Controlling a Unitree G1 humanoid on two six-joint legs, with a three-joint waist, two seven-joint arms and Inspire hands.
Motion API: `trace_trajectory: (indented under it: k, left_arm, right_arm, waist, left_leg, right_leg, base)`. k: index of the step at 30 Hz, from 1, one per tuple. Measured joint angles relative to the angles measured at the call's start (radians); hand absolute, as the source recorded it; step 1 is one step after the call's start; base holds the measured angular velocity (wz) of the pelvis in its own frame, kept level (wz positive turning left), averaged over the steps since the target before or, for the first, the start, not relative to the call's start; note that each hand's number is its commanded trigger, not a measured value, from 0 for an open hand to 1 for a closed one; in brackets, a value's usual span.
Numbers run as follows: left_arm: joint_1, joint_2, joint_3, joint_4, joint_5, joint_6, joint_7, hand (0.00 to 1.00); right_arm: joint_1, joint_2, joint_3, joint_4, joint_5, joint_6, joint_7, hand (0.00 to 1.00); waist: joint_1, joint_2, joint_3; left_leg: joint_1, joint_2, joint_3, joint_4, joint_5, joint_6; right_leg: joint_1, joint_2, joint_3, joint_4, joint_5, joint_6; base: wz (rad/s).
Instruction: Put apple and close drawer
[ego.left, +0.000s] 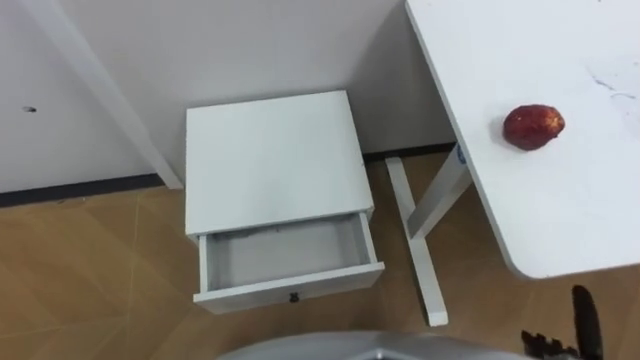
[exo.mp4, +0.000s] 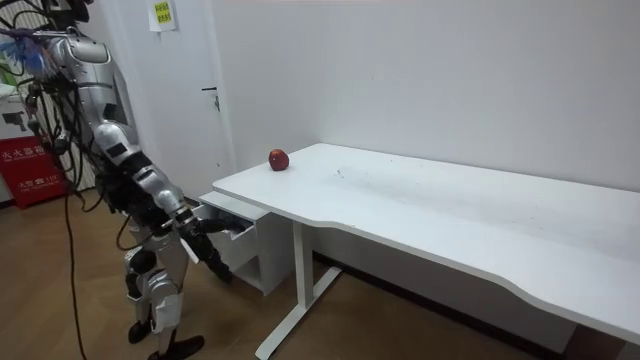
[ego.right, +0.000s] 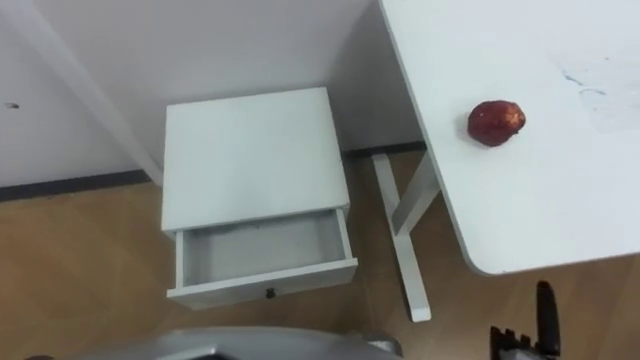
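One apple (ego.left: 533, 126) lies on the white table (ego.left: 560, 215), near the table's left edge and well apart from the drawer (ego.left: 285, 258). It is red and somewhat lumpy. In the eye views its longer axis runs roughly across the picture, left to right, with the right end raised a little. I cannot tell which end carries the stem.

One small white cabinet (ego.left: 270, 160) stands on the wooden floor (ego.left: 90, 270) against the wall, just left of the table leg (ego.left: 420, 225). Its single drawer is pulled out toward the robot, with its grey bottom showing. One small dark knob (ego.left: 294, 296) sits at the middle of the drawer front.

The right hand (ego.left: 588, 325) shows at the lower right corner of the eye views, below the table's near edge and well apart from the apple. One dark finger points straight up, the others are loosely spread beside it, and it holds nothing.

In the room view the robot stands before the cabinet, leaning forward with knees bent and its near arm reaching down toward the drawer front.
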Motion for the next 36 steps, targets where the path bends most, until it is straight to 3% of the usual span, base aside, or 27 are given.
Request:
trace_trajectory:
  k: [3, 9, 14, 17, 19, 22, 27, 29, 36]
  left_arm:
    - [-0.004, 0.001, 0.015, 0.002, 0.007, 0.000, 0.000, 0.00]
    - [0.046, 0.001, 0.018, -0.066, 0.019, -0.010, 0.011, 0.00]
    - [0.045, 0.000, 0.041, -0.075, 0.031, -0.028, 0.022, 0.00]
    - [0.040, 0.000, 0.035, -0.073, 0.035, -0.043, 0.023, 0.00]
    - [0.037, 0.000, 0.001, -0.072, 0.035, -0.044, 0.020, 0.00]
    - [0.028, -0.004, -0.034, -0.073, 0.036, -0.045, 0.018, 0.00]
    - [0.023, -0.004, -0.048, -0.075, 0.046, -0.044, 0.004, 0.00]
    - [0.022, -0.003, -0.048, -0.075, 0.046, -0.038, -0.005, 0.00]
    - [0.024, 0.001, -0.054, -0.074, 0.046, -0.031, -0.014, 0.00]
  right_arm:
    - [-0.014, 0.000, -0.033, -0.115, 0.040, -0.014, -0.068, 0.00]
    - [-0.028, -0.009, -0.137, -0.436, -0.012, -0.100, -0.293, 0.00]
    - [-0.036, -0.089, -0.137, -0.766, -0.300, -0.156, -0.481, 0.00]
    - [-0.052, -0.135, -0.111, -0.813, -0.472, -0.183, -0.519, 0.00]
    - [-0.056, -0.158, -0.087, -0.813, -0.599, -0.183, -0.547, 0.00]
    - [-0.061, -0.159, -0.056, -0.813, -0.739, -0.180, -0.558, 0.00]
    - [-0.068, -0.172, 0.002, -0.815, -1.002, -0.146, -0.549, 0.00]
    - [-0.069, -0.200, 0.048, -0.815, -1.101, -0.126, -0.533, 0.00]
    - [-0.065, -0.216, 0.140, -0.814, -1.215, -0.086, -0.472, 0.00]
  waist:
    - [0.002, -0.006, 0.0001]
    - [-0.018, -0.010, 0.0027]
    - [-0.040, -0.006, 0.0045]
    - [-0.038, -0.002, 0.0050]
    - [-0.024, -0.008, 0.0047]
    - [-0.014, -0.006, 0.0051]
    - [0.006, -0.004, 0.0094]
    - [0.013, -0.006, 0.0098]
    - [0.043, -0.026, 0.0089]
  left_leg:
    - [-0.006, 0.001, 0.004, 0.001, 0.000, 0.000]
    - [-0.023, -0.001, 0.008, 0.001, 0.000, 0.000]
    - [-0.036, -0.002, 0.008, -0.002, 0.000, 0.000]
    - [-0.044, -0.002, 0.007, -0.004, 0.000, 0.000]
    - [-0.042, -0.003, 0.009, -0.009, 0.000, 0.000]
    - [-0.046, -0.003, 0.009, -0.021, 0.000, 0.000]
    - [-0.051, -0.007, 0.002, -0.023, 0.000, 0.000]
    - [-0.050, -0.008, 0.001, -0.023, 0.000, 0.001]
    - [-0.044, -0.008, -0.004, -0.021, 0.001, 0.002]
  right_leg:
    - [-0.004, 0.000, -0.001, 0.003, 0.000, 0.000]
    - [-0.017, -0.001, -0.005, 0.001, 0.000, 0.001]
    - [-0.032, 0.000, -0.007, -0.001, 0.000, 0.002]
    - [-0.038, 0.002, -0.006, 0.002, 0.002, 0.001]
    - [-0.038, 0.005, -0.005, 0.004, 0.003, 0.001]
    - [-0.052, 0.005, -0.004, 0.008, 0.003, 0.001]
    - [-0.054, 0.000, -0.012, 0.015, 0.003, 0.002]
    - [-0.054, -0.001, -0.013, 0.015, 0.003, 0.002]
    - [-0.052, -0.007, -0.018, 0.013, 0.003, 0.003]
  base:
    - [0.03]
    - [0.01]
    - [0.01]
    - [0.00]
    - [-0.06]
    - [-0.01]
    - [0.02]
    - [0.00]
    - [0.02]
